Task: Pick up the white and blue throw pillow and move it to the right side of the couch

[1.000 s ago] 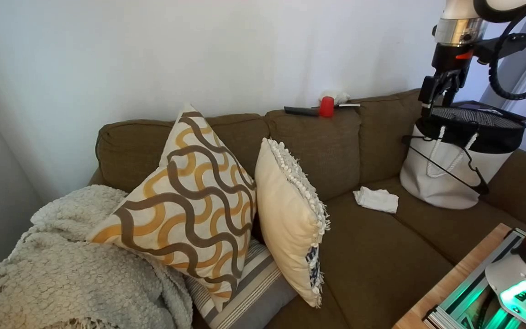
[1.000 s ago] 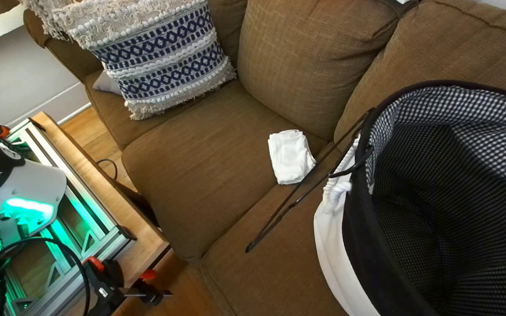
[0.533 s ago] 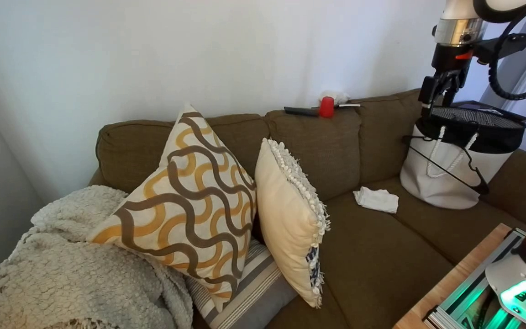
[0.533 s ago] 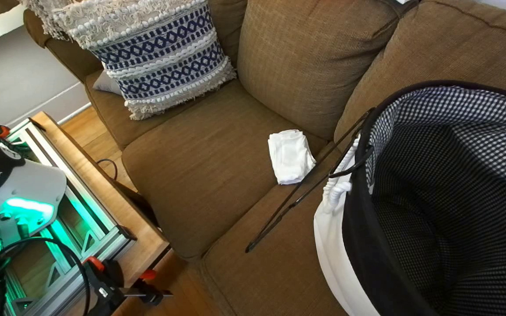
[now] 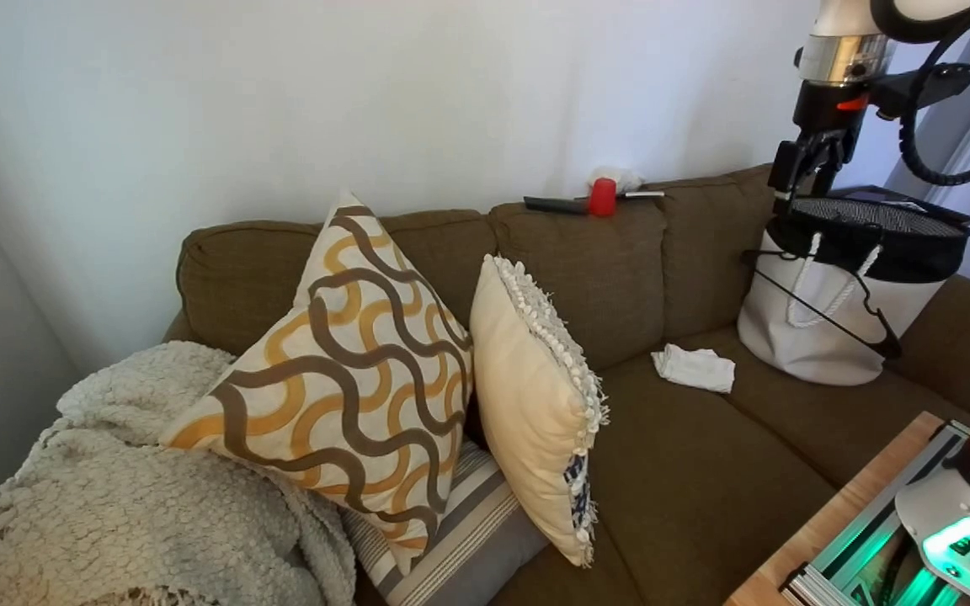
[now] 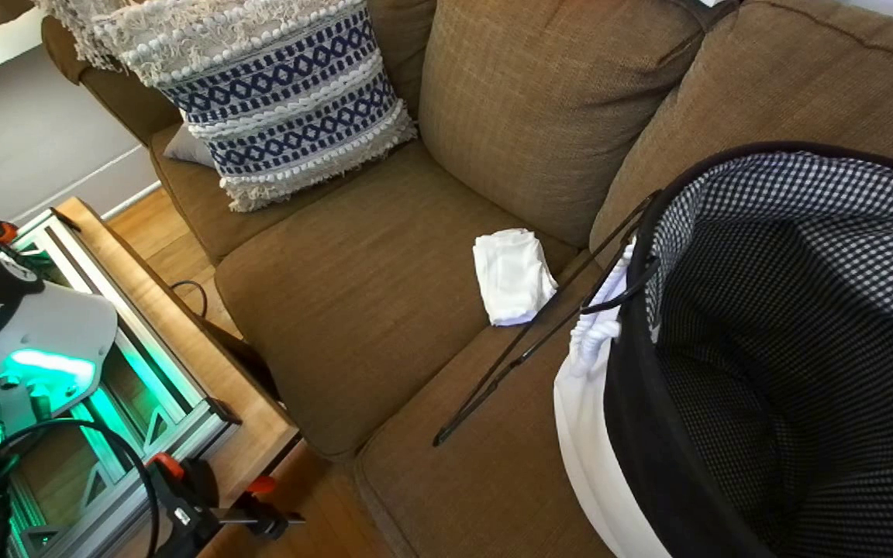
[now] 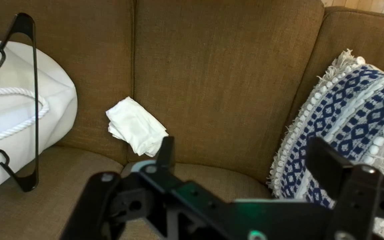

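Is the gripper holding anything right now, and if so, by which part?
Nothing is held: the gripper is open, and the white and blue pillow is apart from it.

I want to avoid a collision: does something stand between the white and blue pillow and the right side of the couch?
Yes. Between the pillow and that side lies a white cloth; on that side itself stands a white-and-black basket, with a black hanger at its front.
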`<action>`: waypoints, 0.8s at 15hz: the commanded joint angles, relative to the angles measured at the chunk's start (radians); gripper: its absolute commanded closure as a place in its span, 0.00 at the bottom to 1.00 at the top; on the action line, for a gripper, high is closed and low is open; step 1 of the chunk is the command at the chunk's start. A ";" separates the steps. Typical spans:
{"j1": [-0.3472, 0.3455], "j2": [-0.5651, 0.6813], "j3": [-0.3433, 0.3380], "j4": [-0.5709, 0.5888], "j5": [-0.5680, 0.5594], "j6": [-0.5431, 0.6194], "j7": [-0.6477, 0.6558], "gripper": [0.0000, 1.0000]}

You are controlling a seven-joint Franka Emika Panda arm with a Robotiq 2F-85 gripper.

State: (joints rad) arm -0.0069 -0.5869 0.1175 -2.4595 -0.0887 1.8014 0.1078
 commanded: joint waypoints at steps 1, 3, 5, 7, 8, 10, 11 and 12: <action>0.049 0.192 0.048 0.058 0.041 0.118 0.083 0.00; 0.085 0.265 0.074 0.054 0.084 0.226 0.108 0.00; 0.117 0.377 0.115 0.083 0.123 0.337 0.185 0.00; 0.138 0.497 0.162 0.139 0.119 0.459 0.316 0.00; 0.147 0.551 0.183 0.169 0.089 0.532 0.403 0.00; 0.178 0.684 0.195 0.266 0.053 0.597 0.517 0.00; 0.201 0.757 0.189 0.323 0.036 0.573 0.529 0.00; 0.222 0.814 0.177 0.375 0.050 0.556 0.501 0.00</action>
State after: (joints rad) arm 0.1696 0.0343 0.3138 -2.2487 -0.0205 2.3858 0.5777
